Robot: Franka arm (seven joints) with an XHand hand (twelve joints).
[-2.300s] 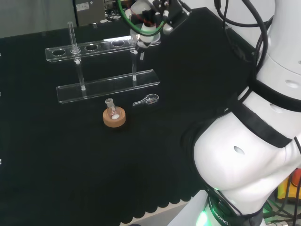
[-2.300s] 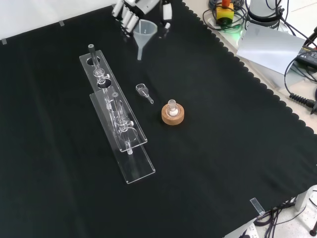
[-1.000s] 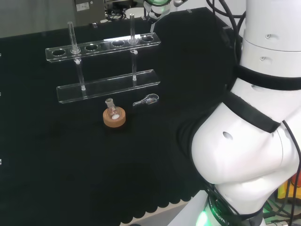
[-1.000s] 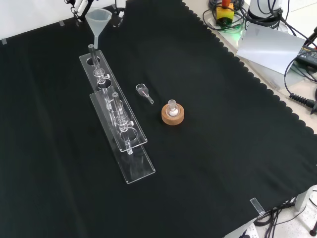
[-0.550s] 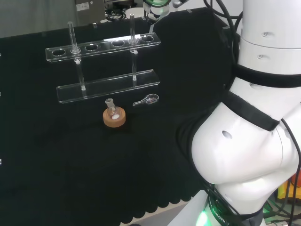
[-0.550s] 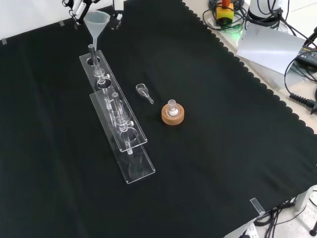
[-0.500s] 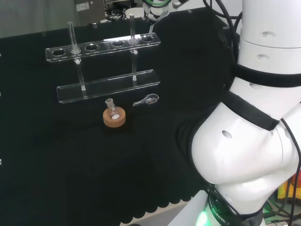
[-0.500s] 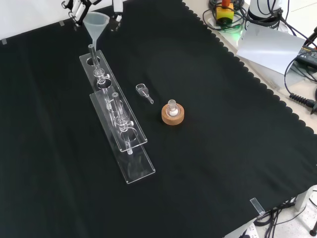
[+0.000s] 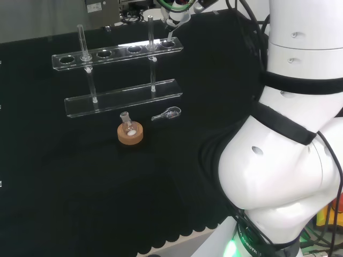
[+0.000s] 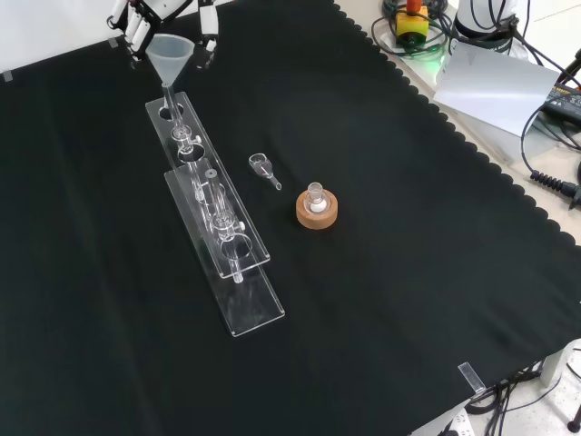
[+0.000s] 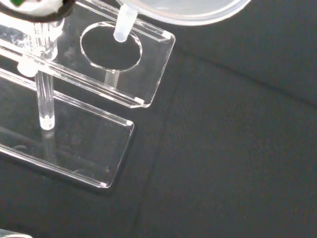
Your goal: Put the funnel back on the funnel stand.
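Front view, left to right: my black and white hand (image 10: 136, 20) sits at the far left corner of the black cloth, its fingers (image 10: 207, 27) curled down on either side of the clear plastic funnel (image 10: 169, 53), holding it by the wide rim. The funnel hangs upright, long axis vertical, with its narrow stem pointing down at the far end of the clear acrylic funnel stand (image 10: 214, 216), which runs from there toward the near right. Seen past my palm, the stem tip (image 11: 122, 29) sits over the far edge of the end hole (image 11: 111, 45) in the stand's top plate, not yet through it. I judge the coming move to be a straight lowering, with a slight nudge to centre the stem first.
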